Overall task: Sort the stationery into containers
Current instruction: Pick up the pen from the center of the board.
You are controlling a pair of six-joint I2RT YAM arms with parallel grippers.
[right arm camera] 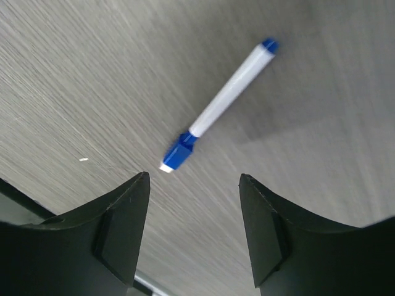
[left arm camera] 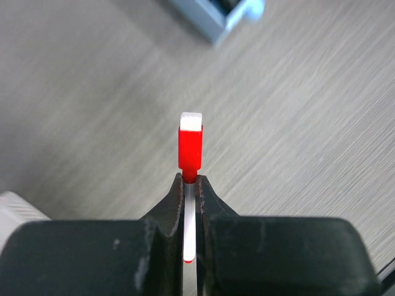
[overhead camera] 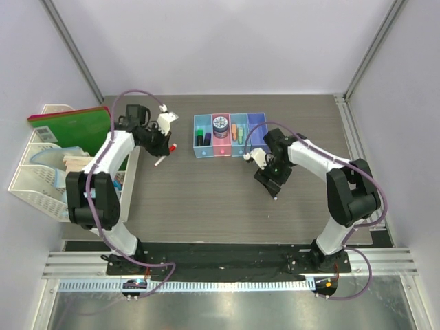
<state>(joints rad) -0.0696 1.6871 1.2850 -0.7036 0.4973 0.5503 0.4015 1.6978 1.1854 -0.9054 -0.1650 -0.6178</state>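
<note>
Grey counter, bins at its far middle. Left pincer is clamped on the red-capped marker — a thin grip (it could swivel loose). Right pincer hangs part-open and empty over the blue-capped marker lying flat — off-centre, so closing may knock it away.

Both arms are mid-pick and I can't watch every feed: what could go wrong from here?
1. The left gripper holds the red-capped marker lengthwise between its fingers, cap sticking out past the tips; it might pivot or slip on the way to the bins.
2. The blue-capped marker lies diagonally ahead of the open right gripper, not between the fingers; closing without realigning would likely miss or roll it.
</note>
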